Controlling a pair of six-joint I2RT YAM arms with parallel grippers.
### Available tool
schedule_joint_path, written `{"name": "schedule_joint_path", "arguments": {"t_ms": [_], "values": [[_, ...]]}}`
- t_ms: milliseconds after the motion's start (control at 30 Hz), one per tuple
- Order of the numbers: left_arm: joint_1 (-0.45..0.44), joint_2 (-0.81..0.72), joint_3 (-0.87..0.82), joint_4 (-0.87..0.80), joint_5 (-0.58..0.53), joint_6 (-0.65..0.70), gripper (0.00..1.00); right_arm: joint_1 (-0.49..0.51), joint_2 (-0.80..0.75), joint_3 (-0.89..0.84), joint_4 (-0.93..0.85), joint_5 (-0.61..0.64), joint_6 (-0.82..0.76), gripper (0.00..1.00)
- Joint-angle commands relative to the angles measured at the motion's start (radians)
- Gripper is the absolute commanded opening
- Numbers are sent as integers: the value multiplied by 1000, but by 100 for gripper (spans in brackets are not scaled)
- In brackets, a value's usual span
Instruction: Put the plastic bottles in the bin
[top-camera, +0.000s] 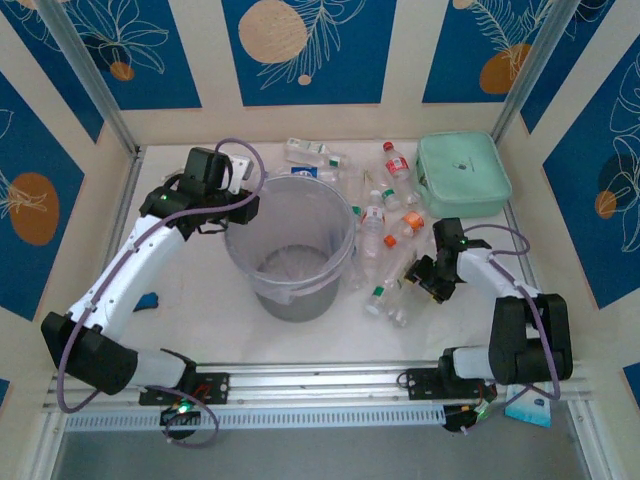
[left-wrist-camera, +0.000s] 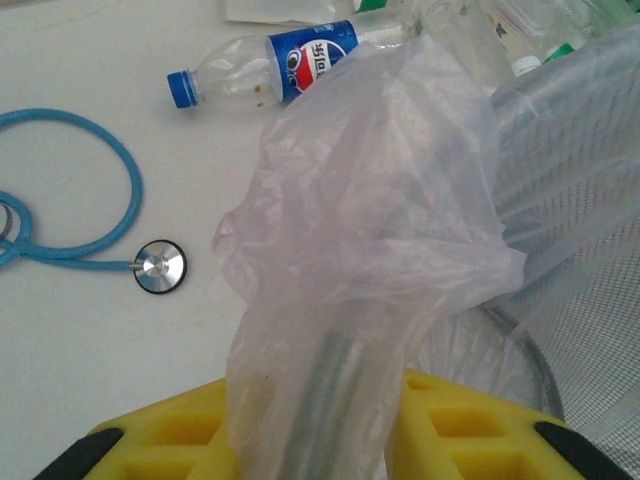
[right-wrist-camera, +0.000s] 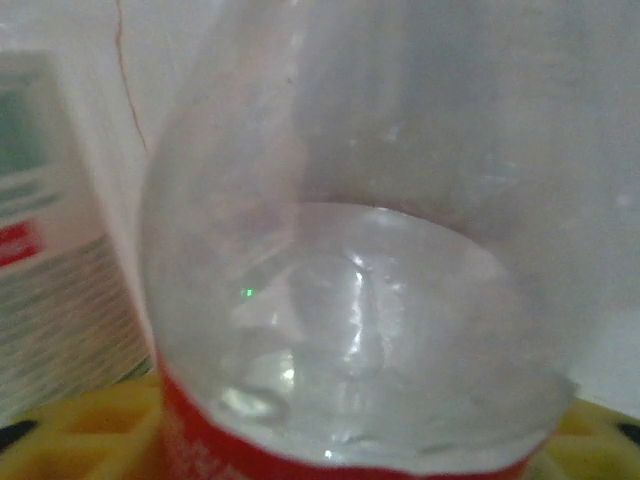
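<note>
left gripper (left-wrist-camera: 318, 440) pinching thin clear plastic liner (left-wrist-camera: 370, 200) beside large round translucent grey bin (top-camera: 300, 300), fingers clamped on film; right gripper (top-camera: 434, 274) straddling clear red-labelled plastic bottle (right-wrist-camera: 350, 300) lying between its fingers, closed or not: cannot tell; needing firm mid-body squeeze before lifting

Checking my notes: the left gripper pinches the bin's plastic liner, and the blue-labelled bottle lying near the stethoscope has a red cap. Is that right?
Not quite. The left gripper does pinch the plastic liner, and the blue-labelled bottle lies near the stethoscope, but its cap is blue, not red, as the left wrist view shows.
</note>
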Motion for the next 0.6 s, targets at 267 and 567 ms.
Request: {"name": "schedule_joint_path", "arguments": {"t_ms": [267,567], "values": [[6,-24,-18,0,-28,38,27,-51,-245,296,-316,12,-116,24],[6,-22,-27,23,-17,42,23,62,-314,591,-79,-262,-133,0]]}}
